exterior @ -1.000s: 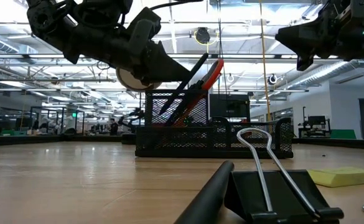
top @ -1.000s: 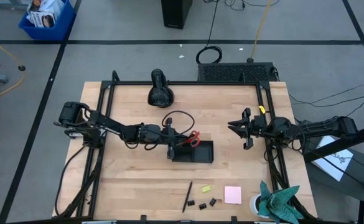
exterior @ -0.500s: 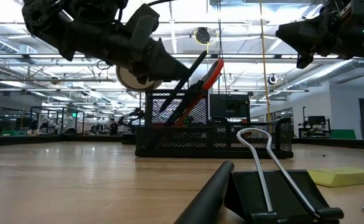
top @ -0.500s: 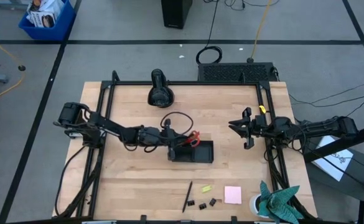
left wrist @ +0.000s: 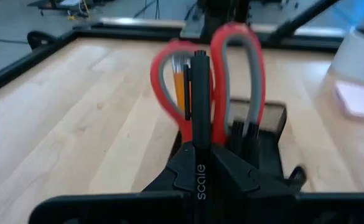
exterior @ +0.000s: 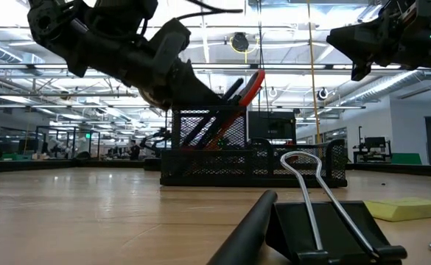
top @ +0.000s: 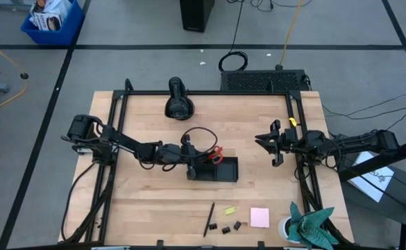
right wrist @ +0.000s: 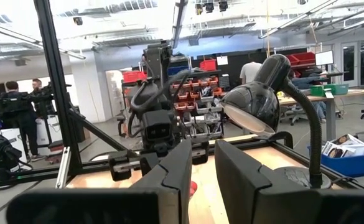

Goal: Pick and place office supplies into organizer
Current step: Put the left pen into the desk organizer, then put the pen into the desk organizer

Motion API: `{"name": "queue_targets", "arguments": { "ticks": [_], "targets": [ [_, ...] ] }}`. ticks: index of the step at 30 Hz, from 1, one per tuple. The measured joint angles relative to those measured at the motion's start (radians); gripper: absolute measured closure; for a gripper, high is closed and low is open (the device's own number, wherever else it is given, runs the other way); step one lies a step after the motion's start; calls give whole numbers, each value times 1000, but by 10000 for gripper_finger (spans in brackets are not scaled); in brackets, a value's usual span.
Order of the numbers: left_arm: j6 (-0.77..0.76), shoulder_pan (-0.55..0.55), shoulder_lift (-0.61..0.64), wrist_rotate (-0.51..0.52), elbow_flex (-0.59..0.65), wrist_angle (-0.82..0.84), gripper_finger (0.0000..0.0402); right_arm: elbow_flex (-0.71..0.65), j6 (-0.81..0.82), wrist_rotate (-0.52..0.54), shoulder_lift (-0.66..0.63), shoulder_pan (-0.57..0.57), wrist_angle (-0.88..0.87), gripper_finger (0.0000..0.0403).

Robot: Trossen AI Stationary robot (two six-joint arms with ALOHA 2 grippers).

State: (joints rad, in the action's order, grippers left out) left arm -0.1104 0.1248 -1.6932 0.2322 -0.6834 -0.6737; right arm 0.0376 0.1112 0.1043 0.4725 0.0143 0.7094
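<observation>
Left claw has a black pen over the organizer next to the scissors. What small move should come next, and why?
Probably ease the left claw a little lower, then release. It is shut on the black pen, whose lower end sits in the organizer's tall compartment beside the red-handled scissors and an orange pencil, but the pen is not let go yet. The right claw waits at the table's right edge.

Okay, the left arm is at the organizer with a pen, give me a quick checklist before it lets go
1. Left gripper shut on the slim black pen: ok.
2. Pen over the black mesh organizer tray: ok.
3. Red-handled scissors already standing in the tray: ok.
4. Pen tip inside a compartment: ok.
5. Right gripper parked at the table's right edge, away from the tray: ok.
6. Second black pen on the wooden table, not yet picked: not ok.
</observation>
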Motion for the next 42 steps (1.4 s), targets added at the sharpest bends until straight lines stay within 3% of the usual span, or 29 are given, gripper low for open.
{"name": "queue_targets", "arguments": {
  "ticks": [18,21,26,30,37,42],
  "targets": [
    [-14,14,1,-4,-13,-34,270,0,0,0,0,0,21,339],
    [-14,41,32,6,-55,33,267,0,0,0,0,0,21,339],
    [-51,144,34,93,-269,501,289,0,0,0,0,0,20,339],
    [-142,235,-40,84,-430,689,318,0,-8,0,0,0,21,339],
    [-281,369,-262,109,-564,702,392,0,-9,0,8,0,11,339],
    [-497,407,-358,130,-662,758,385,0,7,0,15,0,5,339]
  ]
}}
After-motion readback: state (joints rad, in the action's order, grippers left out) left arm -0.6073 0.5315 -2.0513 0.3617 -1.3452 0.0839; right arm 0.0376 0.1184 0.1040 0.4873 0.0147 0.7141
